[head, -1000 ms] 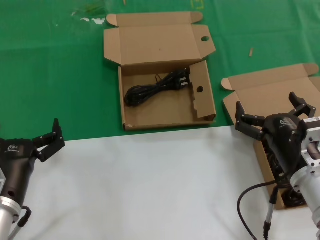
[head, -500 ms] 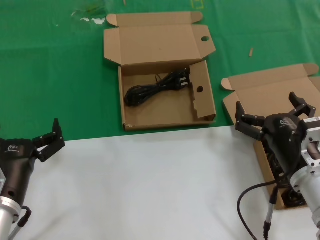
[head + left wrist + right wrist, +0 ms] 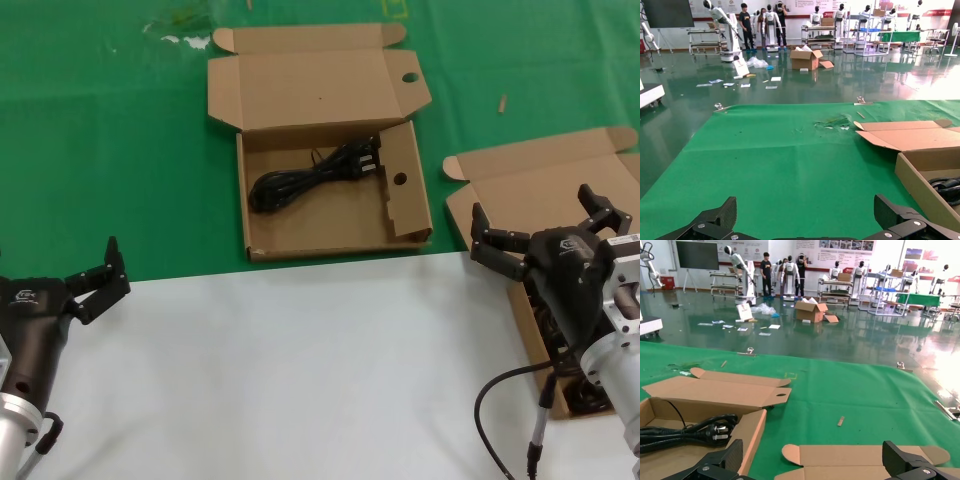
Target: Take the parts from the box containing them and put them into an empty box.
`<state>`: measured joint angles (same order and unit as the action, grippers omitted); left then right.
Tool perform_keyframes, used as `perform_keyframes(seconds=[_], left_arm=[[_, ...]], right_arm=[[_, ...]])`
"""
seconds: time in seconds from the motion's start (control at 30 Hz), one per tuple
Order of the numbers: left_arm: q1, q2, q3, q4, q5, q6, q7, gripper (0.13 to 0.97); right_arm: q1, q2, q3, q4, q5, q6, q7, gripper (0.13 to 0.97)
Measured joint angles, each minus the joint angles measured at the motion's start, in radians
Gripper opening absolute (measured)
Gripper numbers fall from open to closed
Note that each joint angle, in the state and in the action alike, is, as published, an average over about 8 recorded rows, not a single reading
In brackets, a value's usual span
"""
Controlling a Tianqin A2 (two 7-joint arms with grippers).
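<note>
Even, bright overhead light across all views. Soft, short shadows inside the round-holed box [image 3: 325,190], under its lid. White sheet [image 3: 290,370] near the head camera reads pale, slightly washed. Wrist views: glossy hall floor [image 3: 790,85] carries strong reflections and glare. Distant background a touch soft. Cord [image 3: 310,175] crisp, no motion blur.

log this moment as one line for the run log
left gripper: open, idle near table edge | right gripper: open, over plain-lidded box | holed-flap box: holds one black cord
</note>
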<state>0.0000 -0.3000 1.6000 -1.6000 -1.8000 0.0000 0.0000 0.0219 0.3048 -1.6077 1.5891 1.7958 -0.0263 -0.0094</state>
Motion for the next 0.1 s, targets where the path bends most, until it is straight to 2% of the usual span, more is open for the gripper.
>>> perform_keyframes(seconds=[0.1], left_arm=[[0.000, 0.000, 0.000, 0.000, 0.000, 0.000, 0.000, 0.966]], right_arm=[[0.000, 0.000, 0.000, 0.000, 0.000, 0.000, 0.000, 0.966]])
